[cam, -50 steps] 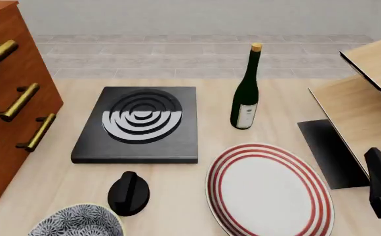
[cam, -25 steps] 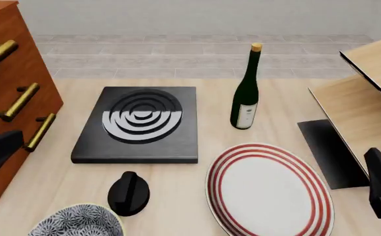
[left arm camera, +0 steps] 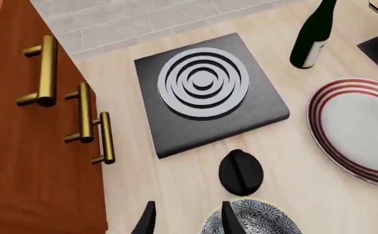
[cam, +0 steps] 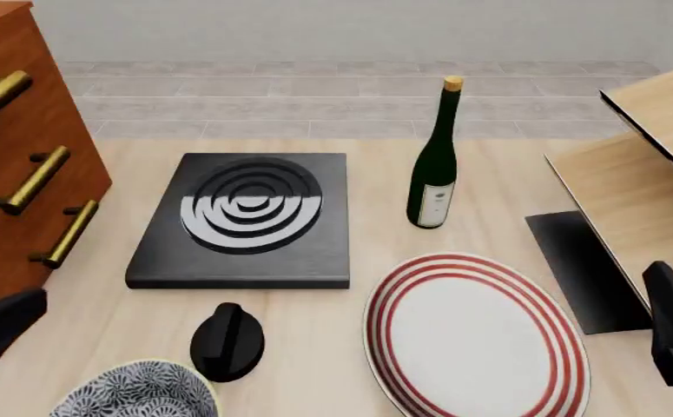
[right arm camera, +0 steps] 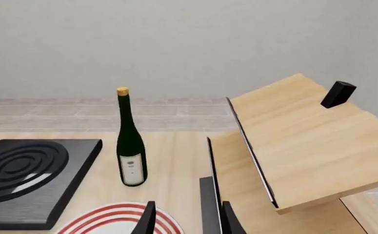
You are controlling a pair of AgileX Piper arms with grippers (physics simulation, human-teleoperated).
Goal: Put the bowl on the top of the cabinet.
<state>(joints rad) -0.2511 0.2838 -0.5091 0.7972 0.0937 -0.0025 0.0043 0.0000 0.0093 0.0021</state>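
- Front view: the bowl (cam: 135, 393) sits on the table (cam: 313, 330) at the near left edge, just beside the black knob-shaped object (cam: 226, 341) and in front of the cabinet (cam: 17, 187). It is not lifted yet.
- Your left gripper (left arm camera: 183, 219) hangs above the table between the cabinet's front and the bowl's rim; in the left wrist view its jaws stand apart with nothing between them, and 1 fingertip lies over the bowl's edge.
- Your right gripper (right arm camera: 184, 218) waits at the far right, near the light-wood shelf (right arm camera: 293, 146). Its jaws are also apart and empty.
- The step in hand looks like the approach for the grasp: nothing is gripped, so the task is at its start.
- Next, I judge you need to bring 1 finger inside the bowl's wall and 1 outside, close on the rim, then lift high enough to clear the cabinet's top.
- Watch the knob-shaped object and the brass handles (left arm camera: 85, 119); both lie close to your path.
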